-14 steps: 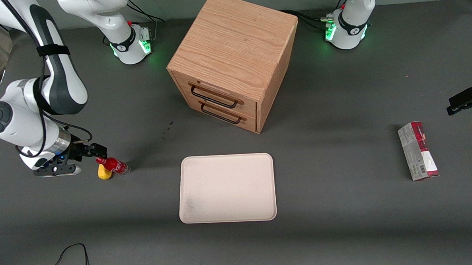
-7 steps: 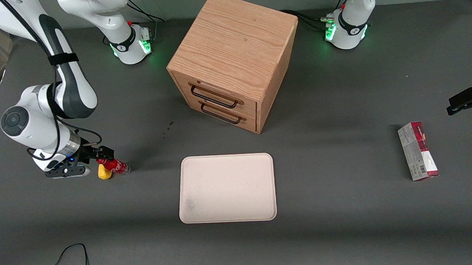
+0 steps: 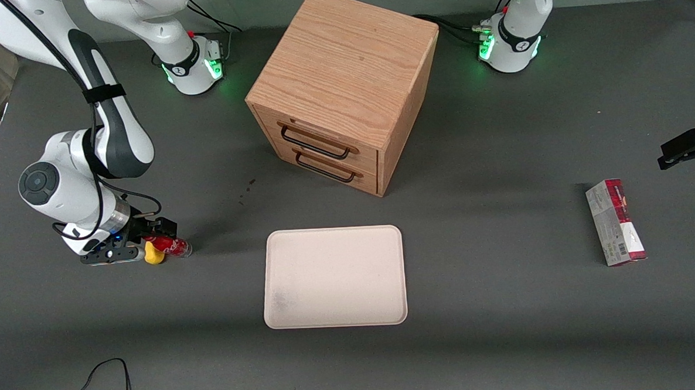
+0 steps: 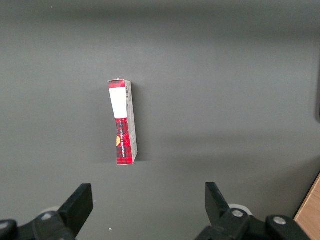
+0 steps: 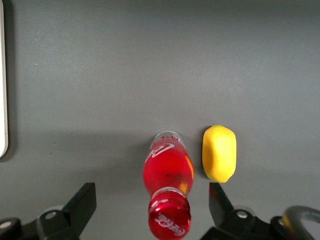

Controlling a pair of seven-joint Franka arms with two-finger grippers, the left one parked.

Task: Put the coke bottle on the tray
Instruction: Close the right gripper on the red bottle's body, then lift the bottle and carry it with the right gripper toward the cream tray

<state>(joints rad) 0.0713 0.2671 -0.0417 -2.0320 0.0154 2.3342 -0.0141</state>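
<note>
Red-capped coke bottle is standing upright on the bench, just beside a yellow lump. Tool hovers at the cap end, fingers spread wide on either side, gripping nothing. Tray is well apart, nearer the bench's middle.

Pincer agape around coke bottle, apparently upright, beside yellow lump.

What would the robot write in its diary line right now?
stage: reaching | gripper: open, fingers either side of coke bottle cap | bottle: standing on table beside yellow lump | tray: holds nothing
</note>
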